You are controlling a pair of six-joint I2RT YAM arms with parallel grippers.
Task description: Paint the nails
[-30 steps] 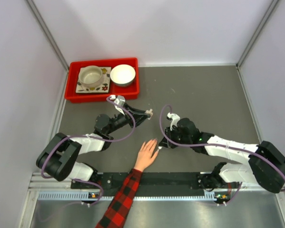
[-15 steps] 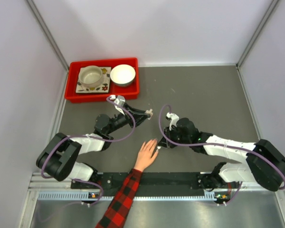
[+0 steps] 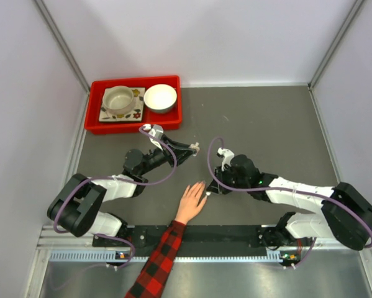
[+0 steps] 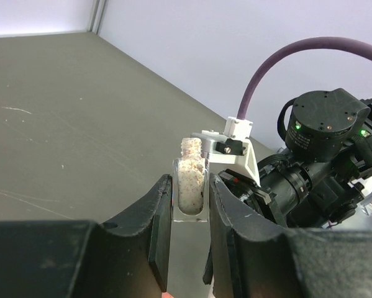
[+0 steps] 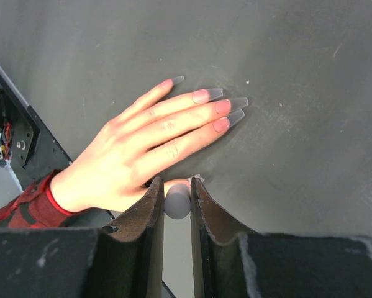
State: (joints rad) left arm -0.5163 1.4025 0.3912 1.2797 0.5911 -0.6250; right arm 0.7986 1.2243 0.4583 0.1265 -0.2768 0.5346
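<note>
Your left claw (image 4: 190, 192) is clamped tight on a small clear glass bottle (image 4: 190, 166) of pale speckled stuff. The bottle stands upright between the pads, its neck poking above them, and it is lifted off the dark grey worktop (image 3: 272, 124), left of centre.

Your right claw (image 5: 176, 181) is almost closed, pinching a small pale grey ball-shaped knob (image 5: 176, 202). You cannot tell what hangs below that knob.

Right beside it lies the light-skinned human hand (image 5: 136, 155), palm down and flat on the worktop at near centre, between your two arms, with a red-and-black plaid sleeve (image 3: 158, 264) running back to the near edge. The fingers are together and point away. The nails (image 5: 222, 106) are long, pink at the base and grey at the tips. The knob sits just off the side of the hand; whether they touch, you cannot tell.

A red plastic tray (image 3: 133, 126) holding two bowls sits at the far left.
</note>
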